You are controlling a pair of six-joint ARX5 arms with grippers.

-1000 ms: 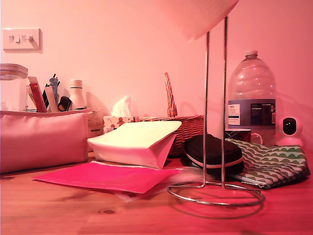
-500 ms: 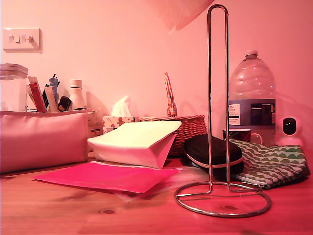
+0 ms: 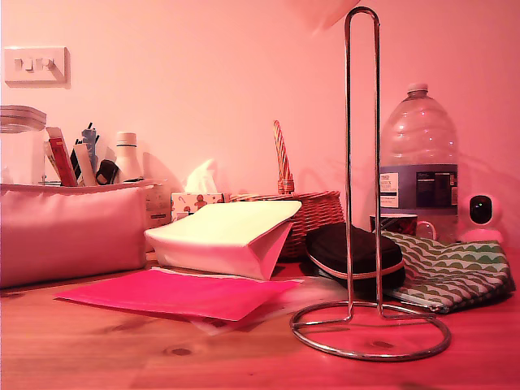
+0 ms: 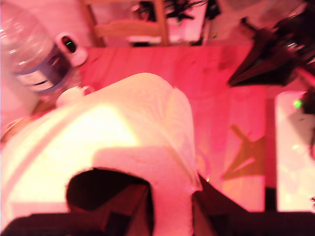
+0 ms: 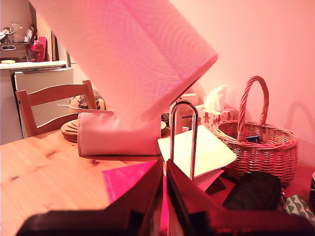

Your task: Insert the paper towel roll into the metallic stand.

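Observation:
The paper towel roll [image 4: 123, 128] is a big white cylinder that fills the first wrist view. My first gripper [image 4: 170, 214] is shut on its wall, with one finger inside the dark core. In the exterior view only the roll's lower tip [image 3: 323, 10] shows at the top edge, just left of the metallic stand's [image 3: 361, 162] top loop. The stand is upright on its ring base on the wooden table [image 3: 122, 349]. In the second wrist view the roll [image 5: 128, 59] hangs tilted above the stand's loop [image 5: 183, 105]. My second gripper [image 5: 165, 174] is shut and empty, short of the stand.
Behind the stand are a wicker basket [image 3: 309, 210], a black pouch [image 3: 353, 252], a patterned pouch [image 3: 455, 272] and a large water bottle [image 3: 418, 154]. A white paper bag [image 3: 231, 236], a pink sheet [image 3: 179, 292] and a pink case [image 3: 69, 231] lie to the exterior view's left.
The roll, which covered the rods' top, has risen almost out of the exterior view. The stand shifted slightly to that view's right and now shows its whole top loop.

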